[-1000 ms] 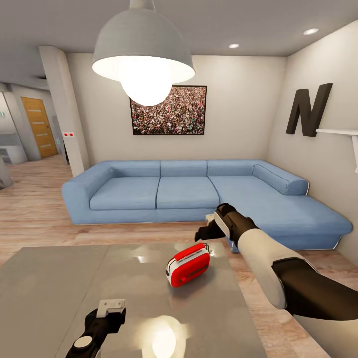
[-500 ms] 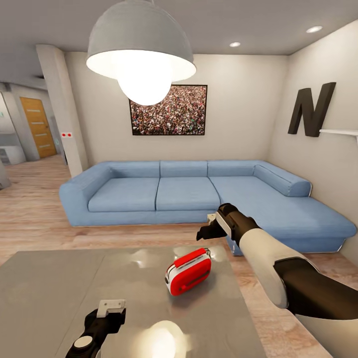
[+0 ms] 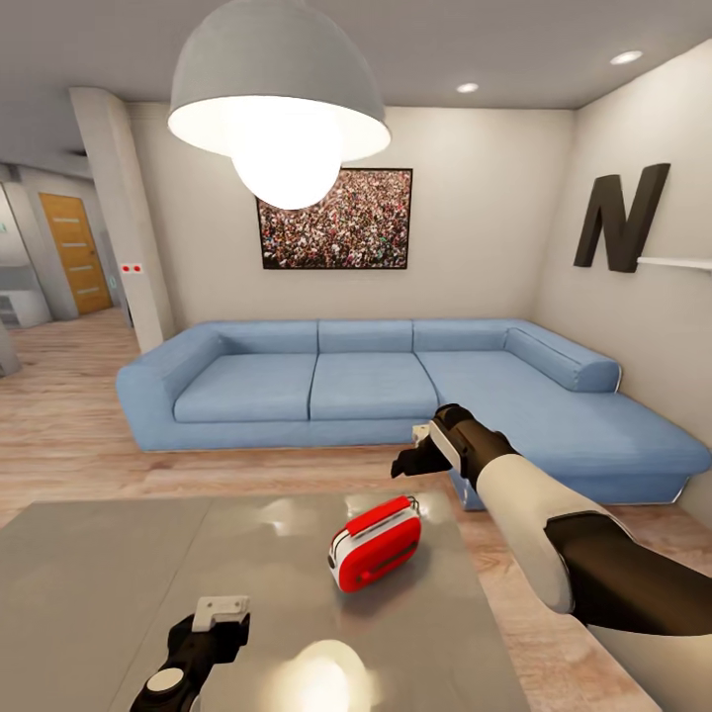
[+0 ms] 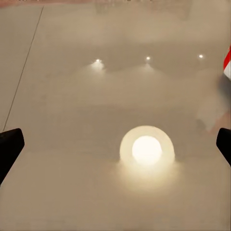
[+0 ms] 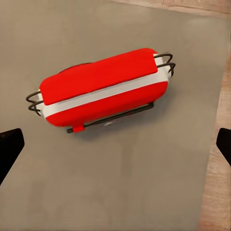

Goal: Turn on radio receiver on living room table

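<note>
Both of our grippers are spread wide: the right gripper hovers just beyond the radio receiver, seemingly not touching it. That radio sits on the table toward its far right, while our left gripper hangs over the near edge.

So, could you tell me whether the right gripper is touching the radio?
No, the right gripper hangs open above the radio, with table showing between its fingertips.

Radio receiver mostly beyond the frame edge
</note>
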Available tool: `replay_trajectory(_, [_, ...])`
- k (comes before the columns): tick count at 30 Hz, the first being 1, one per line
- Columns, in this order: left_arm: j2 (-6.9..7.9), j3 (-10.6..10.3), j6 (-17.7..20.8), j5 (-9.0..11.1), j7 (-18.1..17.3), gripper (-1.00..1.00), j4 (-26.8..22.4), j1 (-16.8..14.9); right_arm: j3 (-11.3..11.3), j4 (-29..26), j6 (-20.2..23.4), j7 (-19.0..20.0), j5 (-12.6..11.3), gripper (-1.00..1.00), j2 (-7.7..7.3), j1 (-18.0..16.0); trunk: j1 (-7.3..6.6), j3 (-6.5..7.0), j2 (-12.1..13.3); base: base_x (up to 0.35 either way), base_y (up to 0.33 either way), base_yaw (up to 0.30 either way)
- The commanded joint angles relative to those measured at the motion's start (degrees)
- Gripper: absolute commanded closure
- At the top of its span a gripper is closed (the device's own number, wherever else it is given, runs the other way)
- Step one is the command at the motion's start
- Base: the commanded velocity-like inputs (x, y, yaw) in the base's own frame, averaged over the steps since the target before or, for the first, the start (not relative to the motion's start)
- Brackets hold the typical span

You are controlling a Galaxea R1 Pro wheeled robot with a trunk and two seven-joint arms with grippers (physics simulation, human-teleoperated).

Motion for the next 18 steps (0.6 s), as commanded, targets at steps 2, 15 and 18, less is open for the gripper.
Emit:
replay_trajectory(2, [0.08,0.00,-0.02,0.01,-0.02,-1.00,0.00,0.00,-0.01,0.02,0.00,0.00,-0.01,-1.00,-0.13,0.00,0.00,0.00,0.00,0.182,0.000,0.000])
replay_trajectory(15, [-0.18,0.10,0.03,0.48,-0.13,-1.00,-0.33,0.00,-0.09,-0.03,0.00,-0.14,-0.01,-1.00,-0.28,0.00,0.00,0.00,0.00,0.024,0.000,0.000])
replay_trajectory(18, [-0.23,0.15,0.03,0.49,-0.05,-1.00,-0.42,0.00,-0.10,-0.02,0.00,-0.10,-0.01,-1.00,-0.28,0.00,0.00,0.00,0.00,0.000,0.000,0.000])
